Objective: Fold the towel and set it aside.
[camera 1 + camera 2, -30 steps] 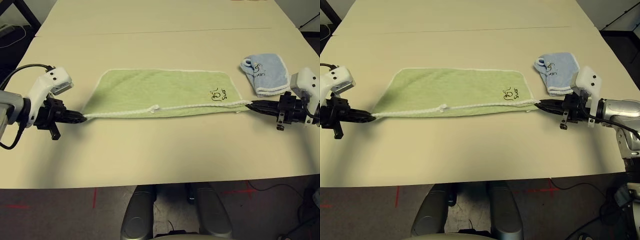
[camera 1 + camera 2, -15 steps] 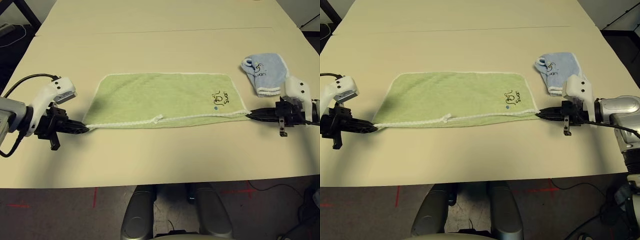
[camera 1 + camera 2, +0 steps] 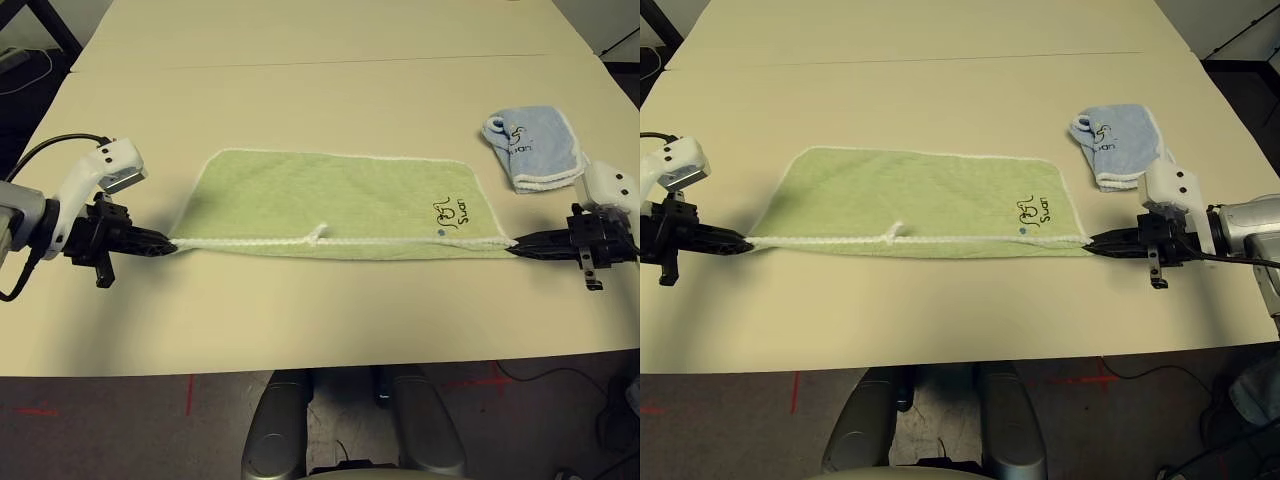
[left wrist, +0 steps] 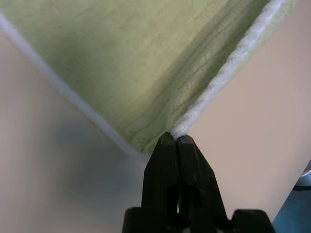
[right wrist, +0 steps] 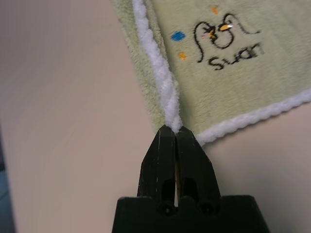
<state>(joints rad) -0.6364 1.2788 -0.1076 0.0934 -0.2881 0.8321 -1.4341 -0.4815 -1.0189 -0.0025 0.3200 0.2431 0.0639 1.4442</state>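
The light green towel [image 3: 330, 195] lies folded in half lengthwise on the table, its white-edged near edge stretched straight between my two grippers. A small white loop [image 3: 318, 233] sits on that edge, and the dark logo [image 3: 448, 212] is near the right end. My left gripper [image 3: 165, 245] is shut on the towel's near left corner [image 4: 176, 132]. At the other end, my right gripper [image 3: 515, 247] is shut on the near right corner [image 5: 172, 122]. Both grippers sit low at the table surface.
A folded pale blue towel [image 3: 538, 148] lies at the back right, just beyond my right gripper. The beige table [image 3: 320, 310] has bare surface in front of the green towel and behind it. A seam [image 3: 300, 65] crosses the table farther back.
Both grippers have drawn the towel's near edge toward me and apart, so the folded towel now lies flatter and wider. The grips have not changed.
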